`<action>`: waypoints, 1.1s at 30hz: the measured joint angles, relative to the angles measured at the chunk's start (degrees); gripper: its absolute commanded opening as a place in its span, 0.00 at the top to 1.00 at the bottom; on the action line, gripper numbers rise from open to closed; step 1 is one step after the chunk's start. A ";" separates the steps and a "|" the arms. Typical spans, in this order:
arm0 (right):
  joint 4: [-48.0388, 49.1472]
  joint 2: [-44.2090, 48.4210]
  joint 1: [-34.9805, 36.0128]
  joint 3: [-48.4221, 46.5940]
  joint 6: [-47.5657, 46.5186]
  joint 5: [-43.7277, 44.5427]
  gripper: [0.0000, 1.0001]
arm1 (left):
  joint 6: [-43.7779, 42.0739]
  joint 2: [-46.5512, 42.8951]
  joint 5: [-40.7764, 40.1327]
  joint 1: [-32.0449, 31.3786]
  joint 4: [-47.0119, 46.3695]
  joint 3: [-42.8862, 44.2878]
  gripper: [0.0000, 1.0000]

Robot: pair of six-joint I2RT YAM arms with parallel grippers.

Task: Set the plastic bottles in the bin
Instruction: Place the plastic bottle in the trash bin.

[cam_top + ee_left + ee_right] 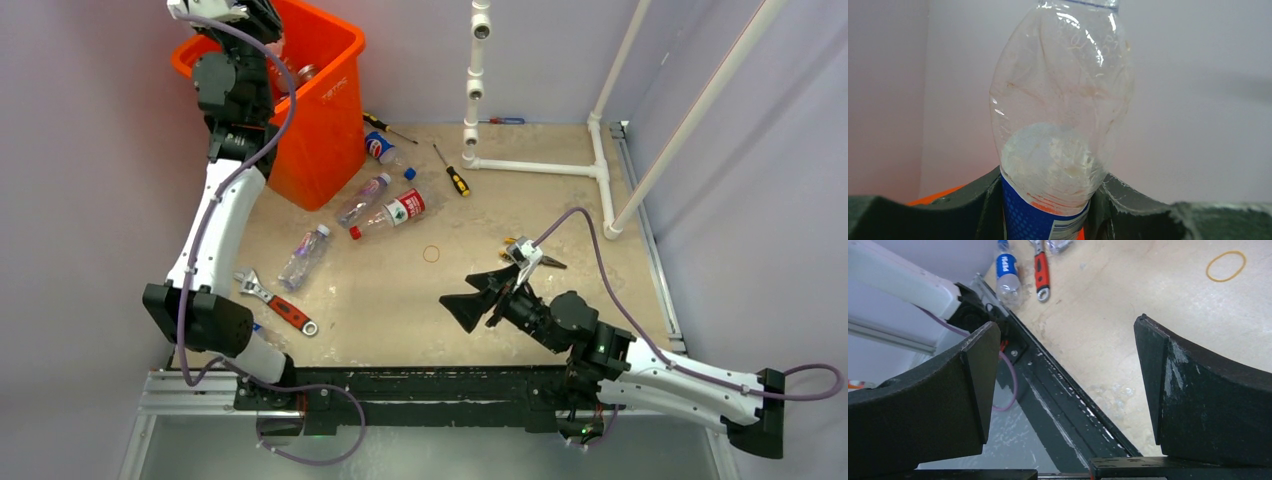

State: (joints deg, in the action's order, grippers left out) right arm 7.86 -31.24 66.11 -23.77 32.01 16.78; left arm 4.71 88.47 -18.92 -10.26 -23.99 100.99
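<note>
— Bottle on the left side: is it held?
— Yes. The left arm (225, 190) reaches up over the bin (325, 130). In its wrist view the left jaws are closed on a crumpled clear bottle (1063, 115), clamped low on its body at the blue label. A strip of orange shows just beneath the fingers (980, 207).
— And the right jaws?
— Spread wide with nothing between them, hanging well above the worktop (400, 300) near its front edge, right of centre.
— Where do the other bottles lie?
— A blue-labelled bottle (383, 147) sits right by the bin's wall. A slim clear bottle (362, 200) and a red-labelled bottle (390, 212) lie close together in front of it, and a pale-capped bottle (303, 257) lies nearer the front. A Pepsi bottle (1008, 275) rests by the left arm's base, beside the red-handled wrench (278, 303).
— Anything inside the bin?
— Something round shows in there, but it is too small to tell what.
</note>
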 measured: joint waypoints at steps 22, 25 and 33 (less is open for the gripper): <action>1.88 0.48 0.00 0.94 2.08 -1.53 0.01 | 12.04 8.26 5.84 5.57 6.54 0.00 0.10; 2.16 -1.07 0.00 0.94 2.08 -1.53 0.01 | 11.98 7.76 6.97 5.22 6.84 0.00 0.07; 2.49 -3.02 0.00 0.94 1.75 -1.29 0.01 | 10.38 1.84 7.93 -0.85 12.09 1.07 0.02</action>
State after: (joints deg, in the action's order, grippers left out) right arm 10.35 -34.26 66.11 -22.83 33.76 15.49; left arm 15.09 90.30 -10.98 -11.11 -11.90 102.06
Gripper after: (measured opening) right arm 0.986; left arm 0.964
